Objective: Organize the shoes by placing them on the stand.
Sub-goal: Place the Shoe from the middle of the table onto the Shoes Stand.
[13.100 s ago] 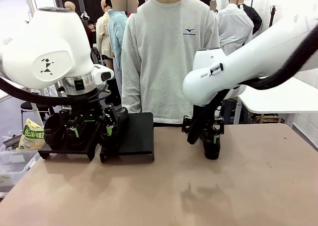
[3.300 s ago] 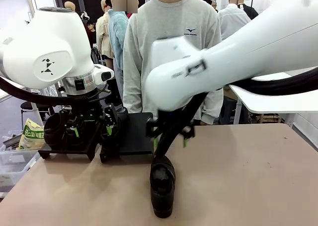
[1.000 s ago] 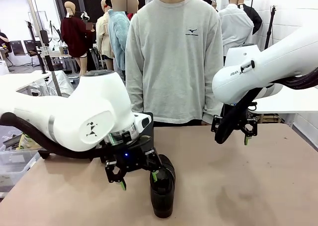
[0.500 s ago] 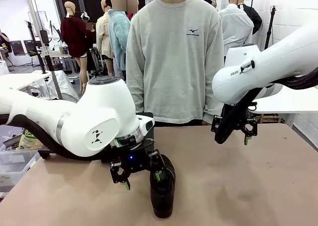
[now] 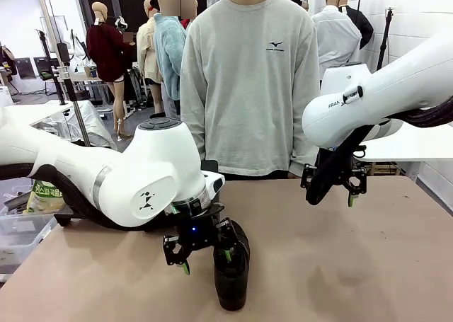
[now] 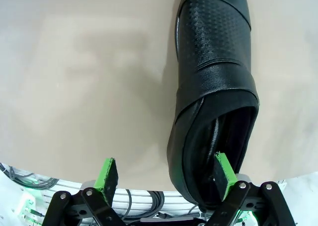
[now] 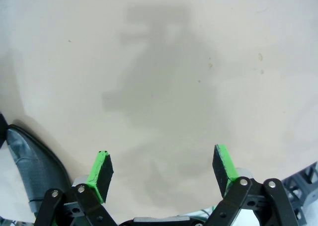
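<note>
Hiding most of the stand (image 5: 210, 168), left arm; both grippers (image 5: 206, 258) (image 5: 331, 190) spread beside one shoe (image 5: 232, 272).

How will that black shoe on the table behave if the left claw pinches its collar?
The shoe looks like soft, glossy leather, so the open collar will probably flex and may slip on the pads. It lies flat on its sole and seems unlikely to tip or roll. The left claw stands open, one finger at the collar.

Both arms out, both sets of jaws spread wide
Left gripper (image 5: 205, 255) hangs low at six o'clock; right gripper (image 5: 333, 191) hovers higher at three o'clock
</note>
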You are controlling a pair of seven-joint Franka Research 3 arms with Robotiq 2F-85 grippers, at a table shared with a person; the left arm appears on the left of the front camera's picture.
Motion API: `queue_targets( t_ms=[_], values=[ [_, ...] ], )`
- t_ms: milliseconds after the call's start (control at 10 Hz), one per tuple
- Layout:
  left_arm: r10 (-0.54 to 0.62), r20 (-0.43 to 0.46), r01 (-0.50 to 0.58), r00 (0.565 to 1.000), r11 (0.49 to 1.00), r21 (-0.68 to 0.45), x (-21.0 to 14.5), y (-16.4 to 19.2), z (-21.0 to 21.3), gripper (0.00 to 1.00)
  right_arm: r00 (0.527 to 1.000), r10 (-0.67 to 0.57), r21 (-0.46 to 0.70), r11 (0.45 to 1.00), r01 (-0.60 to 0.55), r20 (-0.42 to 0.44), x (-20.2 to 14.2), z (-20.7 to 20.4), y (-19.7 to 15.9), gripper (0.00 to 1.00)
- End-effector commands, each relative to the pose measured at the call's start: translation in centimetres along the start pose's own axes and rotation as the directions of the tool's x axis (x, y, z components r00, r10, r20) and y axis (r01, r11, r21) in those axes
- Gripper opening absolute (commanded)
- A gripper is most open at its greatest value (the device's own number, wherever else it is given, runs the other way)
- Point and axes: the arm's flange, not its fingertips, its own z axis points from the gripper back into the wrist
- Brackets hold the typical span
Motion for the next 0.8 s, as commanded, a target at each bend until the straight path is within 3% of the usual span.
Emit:
queue_targets(
  t_ms=[0, 700],
  values=[
    [-0.005, 0.011, 0.005, 1.000, 1.000, -0.002, -0.3, 0.2, 0.4, 1.00, 1.000, 0.009, -0.009, 1.000, -0.008, 0.005, 0.0, -0.1, -0.1, 1.00],
    [-0.026, 0.039, 0.024, 0.999, 0.999, 0.042, 0.2, -0.4, -1.3, 0.97, 1.000, 0.009, -0.009, 1.000, -0.008, 0.005, 0.0, -0.1, -0.1, 1.00]
  ],
)
